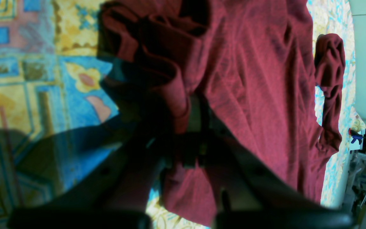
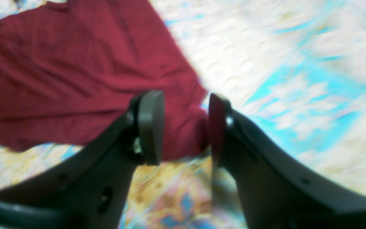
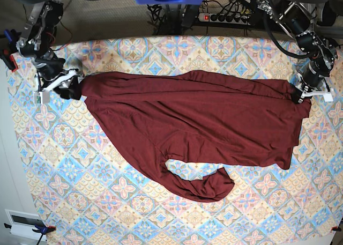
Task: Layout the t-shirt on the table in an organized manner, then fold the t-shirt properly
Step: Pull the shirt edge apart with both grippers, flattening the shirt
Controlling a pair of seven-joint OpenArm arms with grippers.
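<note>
The dark maroon t-shirt (image 3: 187, 121) lies spread across the patterned table (image 3: 107, 202), with one sleeve (image 3: 203, 188) curled toward the front. At the shirt's right end in the base view, my left gripper (image 3: 300, 95) is shut on a bunched edge. The left wrist view shows that gripper (image 1: 186, 121) with folds of the t-shirt (image 1: 259, 95) gathered between its fingers. My right gripper (image 3: 72, 88) is at the shirt's left end. In the right wrist view this gripper (image 2: 186, 127) has its jaws apart, and a corner of the t-shirt (image 2: 59, 79) lies between them on the table (image 2: 297, 63).
Cables and a power strip (image 3: 230, 17) run along the table's far edge. A white device (image 3: 24, 223) sits off the front left corner. The shirt's right end reaches close to the table's right edge.
</note>
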